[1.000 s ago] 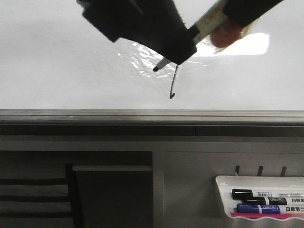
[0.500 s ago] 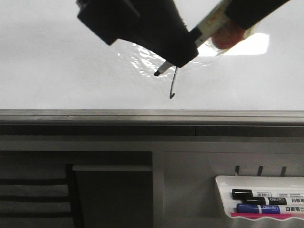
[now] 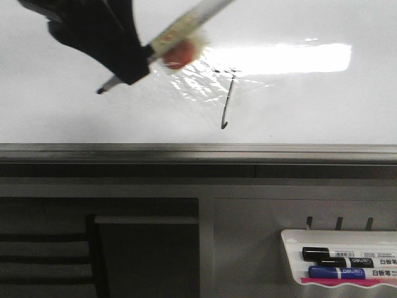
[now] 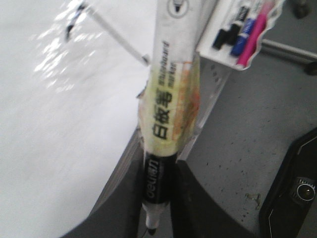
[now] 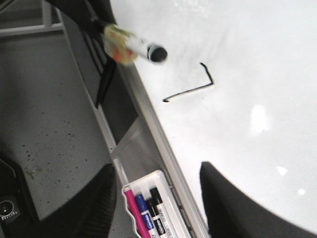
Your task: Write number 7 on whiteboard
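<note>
Below the whiteboard (image 3: 62,118), white tray (image 3: 291,239), black marker (image 3: 338,253), blue marker (image 3: 347,272) inside

Bright glare on whiteboard (image 3: 56,118), left wrist view blurred

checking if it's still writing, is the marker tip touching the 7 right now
No, in the front view the marker tip sits well to the left of the 7, with bare whiteboard between them.
</note>
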